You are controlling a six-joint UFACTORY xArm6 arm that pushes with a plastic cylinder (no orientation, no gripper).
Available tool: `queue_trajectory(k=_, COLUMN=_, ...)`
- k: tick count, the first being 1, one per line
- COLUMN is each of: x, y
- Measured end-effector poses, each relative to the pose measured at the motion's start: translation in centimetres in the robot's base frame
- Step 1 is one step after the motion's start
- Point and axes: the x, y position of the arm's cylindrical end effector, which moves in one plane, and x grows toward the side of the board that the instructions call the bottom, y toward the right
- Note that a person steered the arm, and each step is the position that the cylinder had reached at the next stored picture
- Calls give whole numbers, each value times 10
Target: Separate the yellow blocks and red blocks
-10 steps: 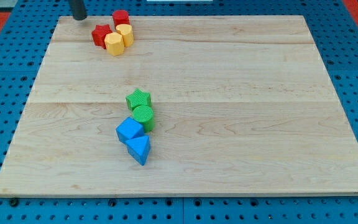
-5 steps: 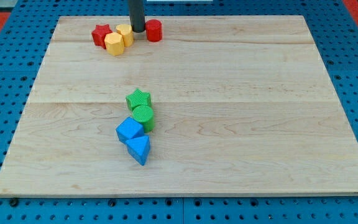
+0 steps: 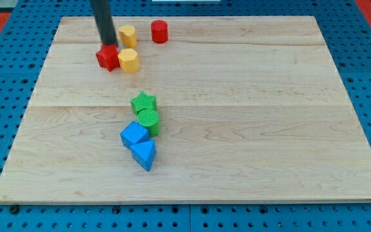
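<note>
My tip (image 3: 107, 44) is at the view's top left, touching the top of the red star block (image 3: 107, 58). A yellow hexagon block (image 3: 129, 60) sits against the red star's right side. A second yellow block (image 3: 127, 35) stands just above it, to the right of the rod. A red cylinder (image 3: 159, 31) stands apart, further right near the board's top edge.
A green star (image 3: 143, 102) and green cylinder (image 3: 148, 120) sit near the middle of the wooden board (image 3: 269, 116). A blue cube (image 3: 134, 135) and blue triangular block (image 3: 144, 154) lie just below them.
My tip moved left and down, from beside the red cylinder to above the red star. The red star and yellow hexagon slid down the view. The red cylinder stayed put.
</note>
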Motion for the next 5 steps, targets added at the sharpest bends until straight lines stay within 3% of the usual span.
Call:
queue_trajectory(k=1, x=-13, y=3)
queue_trajectory(k=2, x=-41, y=-67)
queue_trajectory(k=3, x=-48, y=-15)
queue_trajectory(k=4, x=-25, y=34)
queue_trajectory(k=5, x=-23, y=18)
